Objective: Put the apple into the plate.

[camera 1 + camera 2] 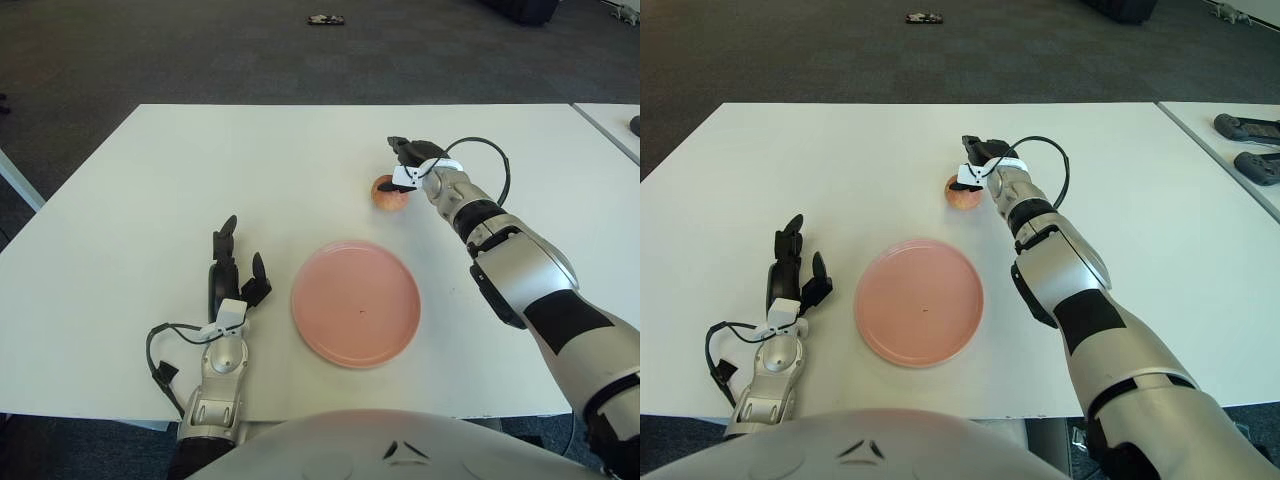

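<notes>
One apple [388, 194] half hidden behind right hand [407, 165]; fingers open at it, not gripping.

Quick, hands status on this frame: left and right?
Left hand: open, holding nothing, left of the plate.
Right hand: at the apple, fingers over its top; the grasp is not closed.

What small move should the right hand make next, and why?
Probably close the fingers around the apple. The right hand sits at the apple's far-right side with a fingertip over its top, but a full grasp isn't evident, and the plate lies nearer the robot. The left hand shows left of the plate.
</notes>
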